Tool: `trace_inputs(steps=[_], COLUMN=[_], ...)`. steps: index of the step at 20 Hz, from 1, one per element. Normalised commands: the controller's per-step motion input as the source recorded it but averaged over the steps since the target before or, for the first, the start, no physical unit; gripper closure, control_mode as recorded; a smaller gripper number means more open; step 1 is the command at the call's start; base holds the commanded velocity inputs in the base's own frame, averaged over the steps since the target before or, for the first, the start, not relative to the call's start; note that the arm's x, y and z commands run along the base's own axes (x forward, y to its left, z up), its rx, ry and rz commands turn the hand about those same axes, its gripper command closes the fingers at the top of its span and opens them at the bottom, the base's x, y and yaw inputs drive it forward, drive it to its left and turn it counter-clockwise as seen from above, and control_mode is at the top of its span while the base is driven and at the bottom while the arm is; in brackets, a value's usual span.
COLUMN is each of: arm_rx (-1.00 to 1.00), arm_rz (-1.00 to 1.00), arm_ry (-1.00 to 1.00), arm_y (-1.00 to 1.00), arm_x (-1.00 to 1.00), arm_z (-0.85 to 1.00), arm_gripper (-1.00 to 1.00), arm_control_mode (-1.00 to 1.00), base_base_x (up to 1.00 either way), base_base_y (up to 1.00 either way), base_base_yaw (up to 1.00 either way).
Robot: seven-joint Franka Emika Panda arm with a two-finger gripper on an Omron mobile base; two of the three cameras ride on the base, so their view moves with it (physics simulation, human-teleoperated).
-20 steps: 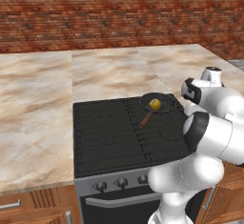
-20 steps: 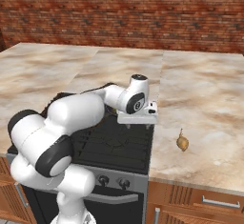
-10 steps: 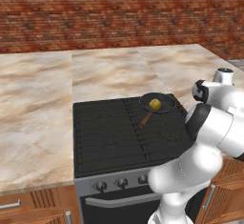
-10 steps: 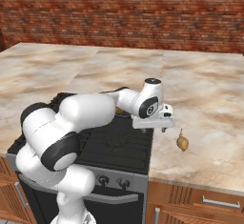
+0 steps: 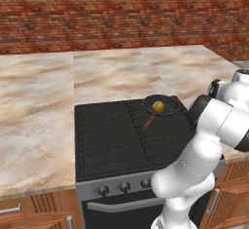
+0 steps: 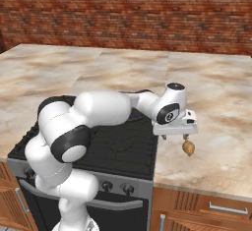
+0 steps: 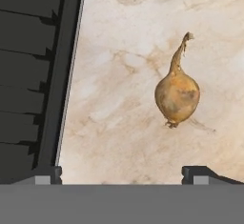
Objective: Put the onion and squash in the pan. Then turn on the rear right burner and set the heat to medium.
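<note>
Marble counter wraps a black cooktop below a brick wall. On the cooktop's far right grate sits the pan, handle pointing near-left, with the squash inside it. Right of the cooktop the onion lies on the counter, stem tip pointing far. Just above it hangs the gripper, fingers wide apart and holding nothing, the onion ahead of the right one.
</note>
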Motion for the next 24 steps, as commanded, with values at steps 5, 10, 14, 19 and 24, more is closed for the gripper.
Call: trace_inputs(steps=[5,10,14,19,24], arm_rx=[0.0,0.0,0.0,0.0,0.0], arm_rz=[0.0,0.0,0.0,0.0,0.0], arm_ry=[-0.13,-0.17,-0.1,-0.02,0.0], arm_y=[-0.25,-0.18,-0.09,-0.06,-0.09], arm_x=[0.0,0.08,0.12,0.22,0.27], arm_z=[0.0,-0.02,-0.18,-0.22,-0.15], arm_gripper=[-1.0,-1.0,-1.0,-1.0,-1.0], arm_control_mode=[-1.0,-1.0,-1.0,-1.0,-1.0], base_base_x=[0.0,0.0,0.0,0.0,0.0], base_base_y=[0.0,0.0,0.0,0.0,0.0], base_base_yaw=[0.0,0.0,0.0,0.0,0.0])
